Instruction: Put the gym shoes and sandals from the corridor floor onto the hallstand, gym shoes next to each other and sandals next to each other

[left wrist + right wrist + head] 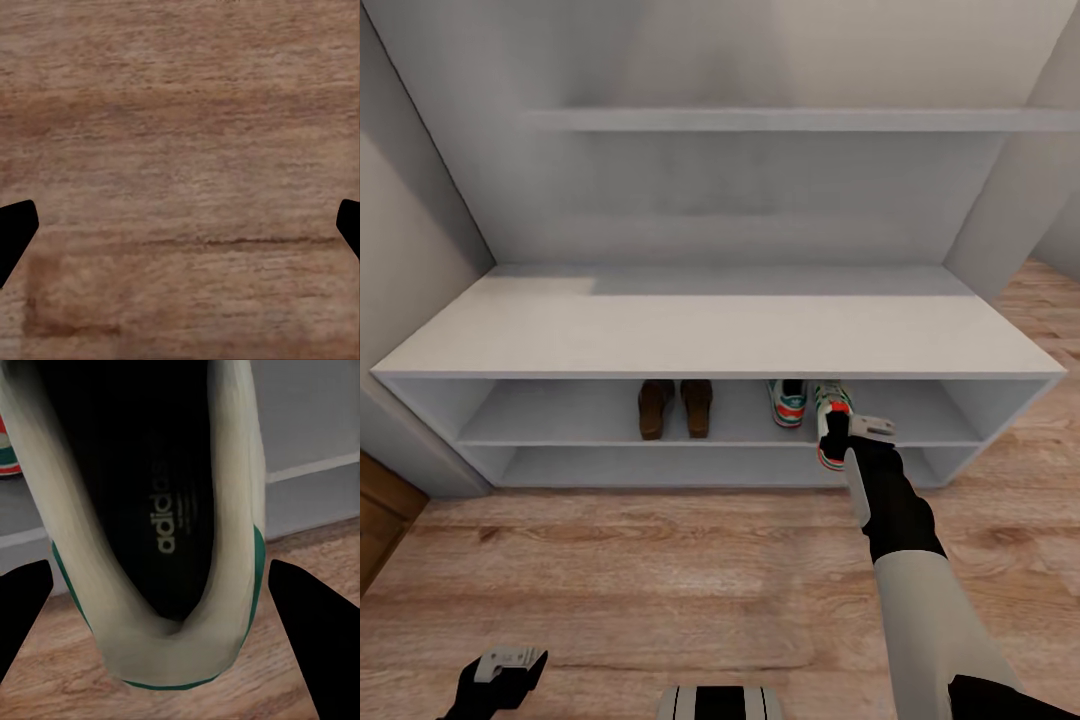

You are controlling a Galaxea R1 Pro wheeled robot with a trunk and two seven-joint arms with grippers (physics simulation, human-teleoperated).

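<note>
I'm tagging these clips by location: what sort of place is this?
Probably a home entry corridor: a low pale shoe rack holding brown sandals and sneakers, a wall shelf above, and wood plank flooring.

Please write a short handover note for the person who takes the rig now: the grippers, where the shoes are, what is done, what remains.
Right gripper: at the heel of the second gym shoe, which lies partly on the hallstand upper shelf, heel overhanging the edge. Whether the fingers grip it cannot be told.
Left gripper: open, empty, low over the corridor floor.
Done: both sandals side by side on that shelf; first gym shoe right of them.
Left: push the second shoe fully in beside its pair, release, withdraw.
</note>
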